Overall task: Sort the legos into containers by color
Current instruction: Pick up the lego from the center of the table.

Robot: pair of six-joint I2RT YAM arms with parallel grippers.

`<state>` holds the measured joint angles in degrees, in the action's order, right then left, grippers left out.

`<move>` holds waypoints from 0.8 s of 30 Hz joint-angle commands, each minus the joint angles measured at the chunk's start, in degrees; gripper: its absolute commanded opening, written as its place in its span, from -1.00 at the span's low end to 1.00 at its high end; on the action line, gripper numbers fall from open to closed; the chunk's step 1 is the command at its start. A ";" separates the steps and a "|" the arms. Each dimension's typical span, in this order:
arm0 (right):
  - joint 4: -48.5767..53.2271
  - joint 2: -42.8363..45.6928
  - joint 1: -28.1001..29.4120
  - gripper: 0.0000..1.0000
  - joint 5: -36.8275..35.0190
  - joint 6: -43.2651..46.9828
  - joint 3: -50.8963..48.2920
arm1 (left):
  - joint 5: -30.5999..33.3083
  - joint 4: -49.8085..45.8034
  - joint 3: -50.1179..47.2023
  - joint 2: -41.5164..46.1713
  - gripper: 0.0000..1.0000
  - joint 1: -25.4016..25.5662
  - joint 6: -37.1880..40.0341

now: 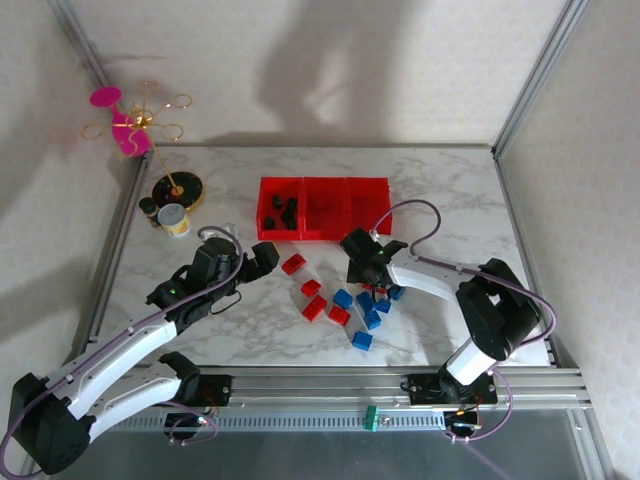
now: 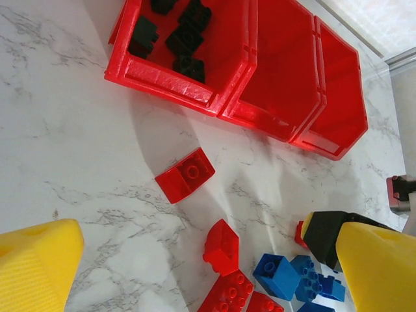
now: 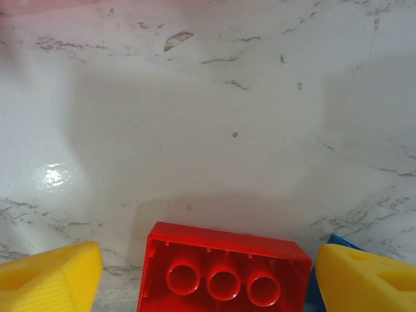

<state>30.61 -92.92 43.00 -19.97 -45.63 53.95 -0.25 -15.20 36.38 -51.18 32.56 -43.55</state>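
The three joined red bins (image 1: 323, 208) stand mid-table; the left one (image 2: 170, 71) holds several black legos (image 2: 185, 39). Red legos (image 1: 312, 298) and blue legos (image 1: 366, 312) lie scattered in front of the bins. My left gripper (image 1: 262, 258) hovers open left of the pile, and a red brick (image 2: 222, 247) lies on the marble under the gap between its yellow fingers (image 2: 39, 266). My right gripper (image 1: 362, 268) is low at the pile's far side, open, its fingers (image 3: 52, 273) straddling an upturned red brick (image 3: 224, 270) with a small gap either side.
A round black-and-gold stand (image 1: 176, 187) with a wire ornament and a small jar (image 1: 174, 219) sit at the table's far left. The middle bin (image 2: 279, 71) and right bin (image 2: 338, 97) look empty. A metal frame rail (image 1: 400, 385) runs along the near edge.
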 commanded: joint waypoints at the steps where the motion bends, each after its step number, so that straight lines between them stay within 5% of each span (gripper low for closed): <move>1: 3.74 -2.93 0.92 0.72 -1.05 -1.15 2.21 | 1.30 -0.64 -0.35 0.88 0.99 0.40 1.18; 19: 6.49 -2.45 3.37 0.78 -2.02 -0.51 4.54 | 1.66 -2.16 0.71 2.06 0.99 0.40 2.68; 24: 5.75 -1.65 2.17 0.61 0.55 5.22 3.68 | 1.48 -2.17 1.15 1.46 0.99 0.40 2.77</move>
<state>35.42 -96.33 45.63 -20.27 -44.16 58.37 1.02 -16.58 36.38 -49.58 32.56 -41.95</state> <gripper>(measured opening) 0.824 0.995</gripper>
